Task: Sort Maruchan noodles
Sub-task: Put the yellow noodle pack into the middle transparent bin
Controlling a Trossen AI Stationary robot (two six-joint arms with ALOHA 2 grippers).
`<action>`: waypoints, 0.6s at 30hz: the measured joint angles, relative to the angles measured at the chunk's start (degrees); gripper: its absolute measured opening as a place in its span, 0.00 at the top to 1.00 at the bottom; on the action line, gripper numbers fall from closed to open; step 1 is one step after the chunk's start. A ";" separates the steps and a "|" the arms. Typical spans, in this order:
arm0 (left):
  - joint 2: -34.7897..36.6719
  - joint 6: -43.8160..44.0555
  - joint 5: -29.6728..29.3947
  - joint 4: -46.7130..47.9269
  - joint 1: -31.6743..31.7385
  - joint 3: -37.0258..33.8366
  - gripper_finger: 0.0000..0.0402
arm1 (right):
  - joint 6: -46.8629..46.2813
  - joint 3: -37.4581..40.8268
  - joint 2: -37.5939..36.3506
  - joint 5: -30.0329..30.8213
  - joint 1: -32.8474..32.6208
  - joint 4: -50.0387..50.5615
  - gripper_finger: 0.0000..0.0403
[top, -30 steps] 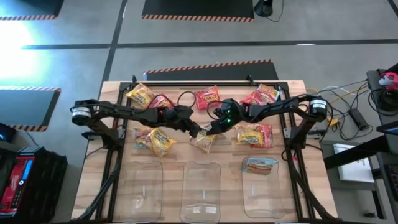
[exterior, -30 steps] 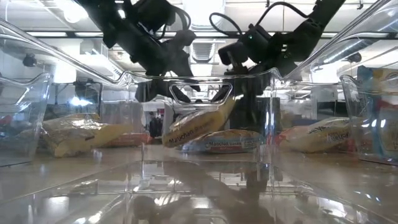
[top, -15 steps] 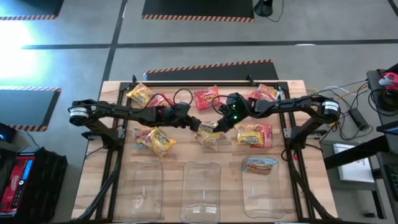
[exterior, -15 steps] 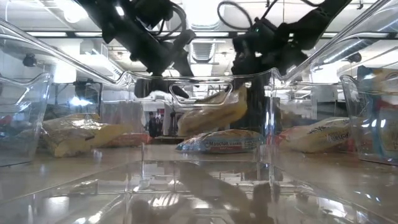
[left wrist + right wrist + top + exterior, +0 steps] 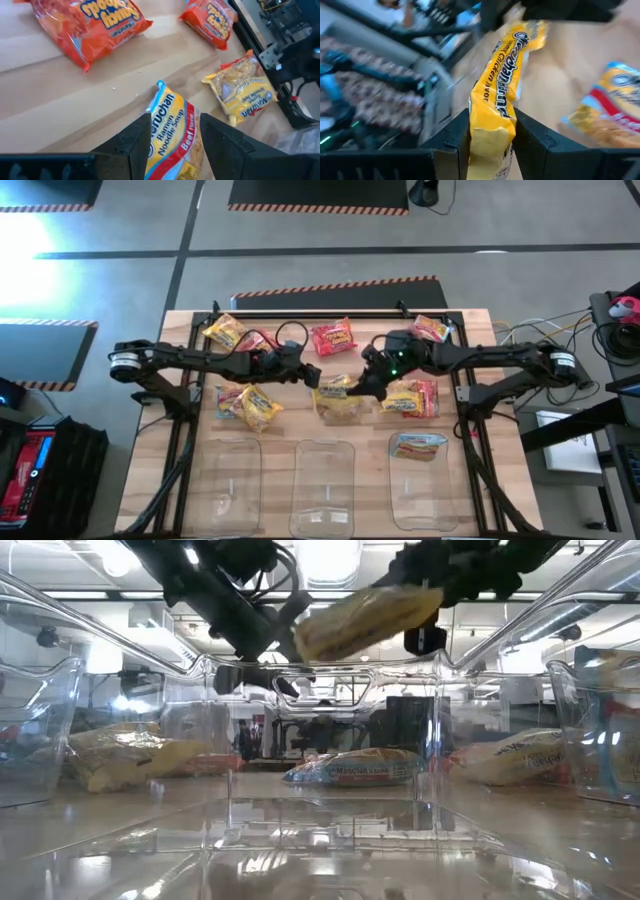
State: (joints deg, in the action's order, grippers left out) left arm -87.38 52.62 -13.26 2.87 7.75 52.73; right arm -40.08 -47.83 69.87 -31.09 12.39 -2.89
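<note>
1. Since a second ago, the yellow packet (image 5: 368, 620) has risen from low over the bench to high above it, carried by the right gripper (image 5: 362, 389), which has drifted toward the bench's right side.
2. That gripper is clenched on the packet's end; in the right wrist view the packet (image 5: 500, 100) stands between the two dark fingers (image 5: 451, 137), glossy yellow with dark lettering down its length.
3. Under the left gripper (image 5: 172, 137), whose fingers are spread and hold nothing, lies a packet with a yellow face, a red "Beef" stripe and a blue edge (image 5: 172, 132), flat on the wood near the bench's middle.
4. Around it on the bench: red packets (image 5: 333, 338) toward the far edge, a yellow packet (image 5: 226, 332) near the far-left corner, and more (image 5: 248, 404) at the left side.
5. One light-blue packet (image 5: 419, 446) rests in the right-hand clear bin (image 5: 398, 498) at the near edge; the other two bins (image 5: 322, 488) hold none.
</note>
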 joint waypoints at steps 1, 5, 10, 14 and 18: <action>0.18 0.00 0.15 -0.16 -0.05 0.00 0.62 | -0.60 0.00 0.00 1.71 -0.57 0.16 0.72; 1.95 -1.31 0.66 -0.30 -0.04 0.00 0.62 | -3.97 0.00 0.31 5.30 -3.76 -0.54 0.72; 4.37 -3.77 0.67 1.01 -0.04 0.00 0.62 | -6.62 0.07 0.35 8.55 -9.31 -6.29 0.72; 6.41 -5.77 0.28 1.80 0.00 -0.02 0.62 | -7.27 0.05 0.22 11.90 -13.58 -8.98 0.72; 8.42 -7.09 0.26 2.63 0.02 -0.02 0.62 | -4.13 0.04 0.88 15.99 -17.23 -7.61 0.72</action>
State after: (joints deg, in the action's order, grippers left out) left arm -78.96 45.53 -12.99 5.50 7.76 52.71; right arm -44.21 -47.79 70.75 -15.10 -4.83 -10.50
